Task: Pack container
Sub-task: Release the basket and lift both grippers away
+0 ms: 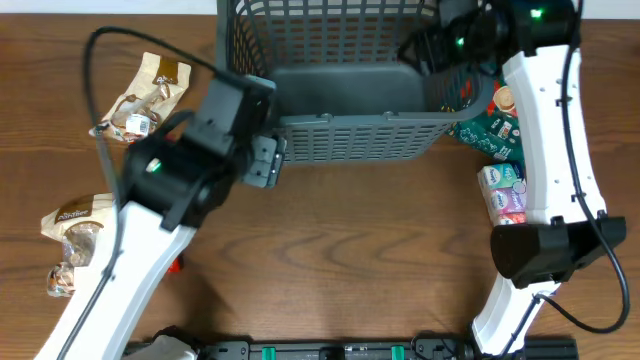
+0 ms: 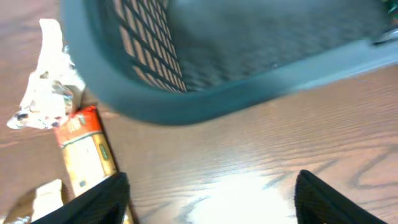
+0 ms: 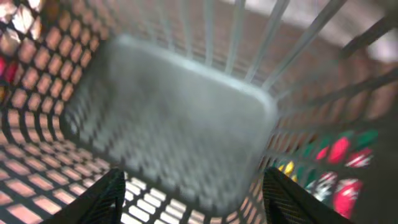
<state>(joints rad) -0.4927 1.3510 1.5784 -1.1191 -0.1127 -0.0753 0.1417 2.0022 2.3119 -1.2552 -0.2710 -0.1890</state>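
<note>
Overhead: basket (image 1: 360,140) at table's 12 o'clock; left gripper (image 1: 266,160) outside its 7 o'clock corner, right gripper (image 1: 432,48) inside. Only wrist views show both claws spread, gripping nothing. Left wrist adds red packet (image 2: 84,155) beside basket.

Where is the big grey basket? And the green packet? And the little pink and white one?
Large dark grey plastic basket (image 1: 350,142): overhead view, on its near slotted wall.
Dark green snack packet (image 1: 483,130): overhead view, on its visible middle.
Pink and white packet (image 1: 503,192): overhead view, on its middle.
</note>
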